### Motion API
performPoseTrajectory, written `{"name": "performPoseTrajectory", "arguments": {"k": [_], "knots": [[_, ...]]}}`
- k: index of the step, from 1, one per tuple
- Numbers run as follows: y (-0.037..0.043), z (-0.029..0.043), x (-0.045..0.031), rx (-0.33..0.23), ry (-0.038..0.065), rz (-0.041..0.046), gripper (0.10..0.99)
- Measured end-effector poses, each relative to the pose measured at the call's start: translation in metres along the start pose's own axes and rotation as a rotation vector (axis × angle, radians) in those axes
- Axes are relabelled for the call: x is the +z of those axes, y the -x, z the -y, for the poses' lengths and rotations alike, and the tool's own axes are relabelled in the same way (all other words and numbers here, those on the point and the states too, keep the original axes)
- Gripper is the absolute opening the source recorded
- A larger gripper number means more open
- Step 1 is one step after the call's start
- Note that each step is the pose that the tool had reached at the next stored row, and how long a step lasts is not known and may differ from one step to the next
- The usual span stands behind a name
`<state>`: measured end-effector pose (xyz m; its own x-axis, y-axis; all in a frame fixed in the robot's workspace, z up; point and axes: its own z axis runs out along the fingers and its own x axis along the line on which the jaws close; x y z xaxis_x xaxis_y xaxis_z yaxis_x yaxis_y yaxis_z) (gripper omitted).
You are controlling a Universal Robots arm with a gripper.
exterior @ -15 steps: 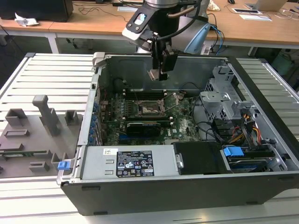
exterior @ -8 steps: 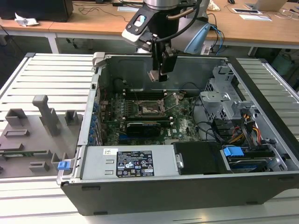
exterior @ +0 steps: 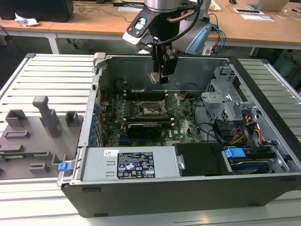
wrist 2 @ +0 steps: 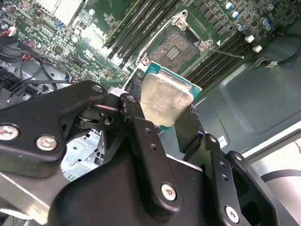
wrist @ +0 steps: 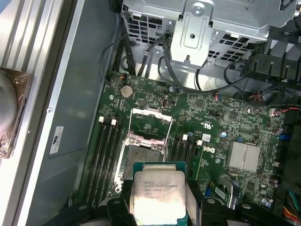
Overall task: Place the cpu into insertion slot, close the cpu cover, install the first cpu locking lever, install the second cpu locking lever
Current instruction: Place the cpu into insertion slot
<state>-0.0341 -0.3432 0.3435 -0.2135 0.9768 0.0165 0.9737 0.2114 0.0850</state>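
CPU (wrist: 157, 195) sits in the upper middle of the exterior view, pinched in the gripper (exterior: 162, 70) and hanging in the air above the open computer case (exterior: 263, 155), clear of the motherboard (exterior: 183, 125). In both wrist views the black fingers (wrist 2: 134, 117) are clenched on two opposite edges of the chip, leaving the pale metal top and the green rim around it uncovered. It is likely a light, stiff little plate, but a delicate one: the smooth metal offers little friction, and the underside and the contacts in the socket would not forgive a knock or a skewed drop. The edges are therefore the right place to hold it, as it is held now. The insertion slot (wrist: 143, 150) lies bare on the board between the long memory slots (wrist: 106, 155), below the chip and apart from it; in the first wrist view the CPU cover (wrist: 151, 121) appears swung open at the slot's far side. The arm reaches down from the top of the exterior view with its wrist pointing nearly straight into the case. The chip looks somewhat tilted against the board in the second wrist view, and it is not yet over the slot's centre.
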Motion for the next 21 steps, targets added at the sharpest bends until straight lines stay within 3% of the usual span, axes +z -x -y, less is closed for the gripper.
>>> {"name": "performPoseTrajectory", "arguments": {"k": [9,17,21], "knots": [[0.0001,0.0004,0.0054,0.008,0.000,0.0007,0.529],[0.0002,0.0011,0.0133,0.112,-0.003,0.0100,0.529],[0.0002,0.0018,0.0187,0.115,-0.003,0.0103,0.529]]}}
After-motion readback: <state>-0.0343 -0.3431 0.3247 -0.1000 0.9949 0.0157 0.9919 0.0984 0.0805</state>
